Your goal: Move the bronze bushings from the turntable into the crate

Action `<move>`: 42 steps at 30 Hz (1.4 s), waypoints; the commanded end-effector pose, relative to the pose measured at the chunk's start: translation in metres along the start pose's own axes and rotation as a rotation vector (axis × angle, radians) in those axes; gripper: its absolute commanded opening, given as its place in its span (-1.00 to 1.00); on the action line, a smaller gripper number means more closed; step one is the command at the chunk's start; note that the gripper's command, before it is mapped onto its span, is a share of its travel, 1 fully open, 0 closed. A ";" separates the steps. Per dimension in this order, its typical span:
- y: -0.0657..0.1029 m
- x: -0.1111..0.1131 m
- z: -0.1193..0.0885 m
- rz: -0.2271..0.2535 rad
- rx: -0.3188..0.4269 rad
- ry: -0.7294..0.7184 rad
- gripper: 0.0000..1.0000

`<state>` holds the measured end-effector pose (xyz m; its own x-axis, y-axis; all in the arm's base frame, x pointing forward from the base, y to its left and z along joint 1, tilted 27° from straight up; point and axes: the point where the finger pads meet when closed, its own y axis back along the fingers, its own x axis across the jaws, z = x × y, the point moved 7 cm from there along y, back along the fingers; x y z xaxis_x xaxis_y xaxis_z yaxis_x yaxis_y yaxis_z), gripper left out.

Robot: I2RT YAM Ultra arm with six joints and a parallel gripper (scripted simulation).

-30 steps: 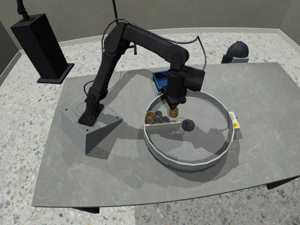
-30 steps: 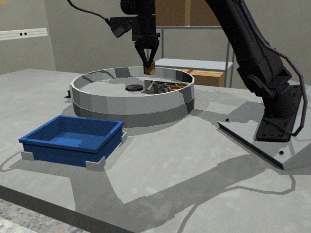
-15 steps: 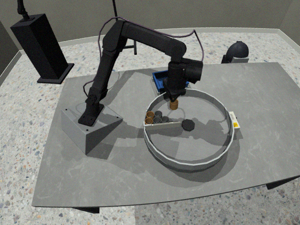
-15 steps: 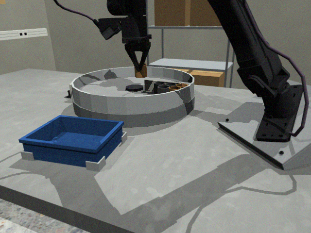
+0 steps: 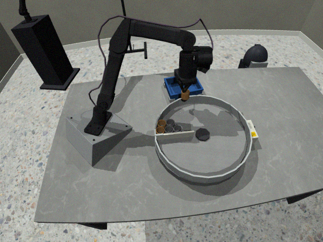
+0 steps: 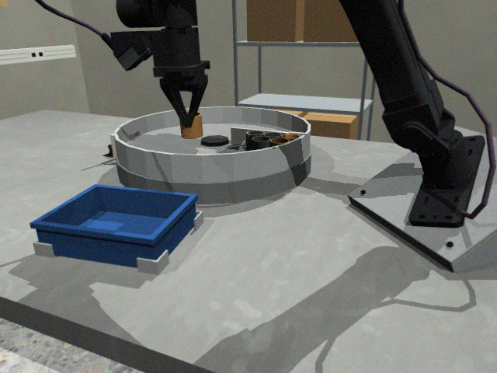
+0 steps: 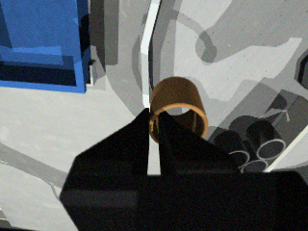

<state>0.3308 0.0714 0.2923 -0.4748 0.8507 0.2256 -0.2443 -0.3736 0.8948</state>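
One gripper, pointing down (bushing pinched), near crate

Robot arm arched, wrist pointing down, jaws pinched nearly closed

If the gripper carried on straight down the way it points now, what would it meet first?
Probably the near rim of the turntable, touched by the held bronze bushing; depth is unclear, so it might just miss.
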 end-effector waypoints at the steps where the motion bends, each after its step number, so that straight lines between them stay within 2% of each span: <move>1: 0.011 0.026 0.016 -0.029 -0.020 -0.047 -1.00; 10: 0.012 0.104 0.046 -0.027 -0.024 -0.047 -1.00; 12: 0.012 0.104 0.046 -0.027 -0.024 -0.047 -1.00; 20: 0.013 0.142 0.061 -0.026 -0.026 -0.047 -1.00; 27: 0.013 0.157 0.067 -0.025 -0.027 -0.048 -1.00; 30: 0.014 0.152 0.069 -0.033 -0.031 -0.065 -1.00; 33: 0.013 0.162 0.069 -0.025 -0.027 -0.047 -1.00; 37: 0.020 0.162 0.070 -0.024 -0.048 -0.052 -1.00; 42: 0.017 0.160 0.071 -0.027 -0.044 -0.053 -1.00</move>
<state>0.3112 0.2324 0.3592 -0.4302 0.8735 0.2277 -0.2596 -0.3613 0.8956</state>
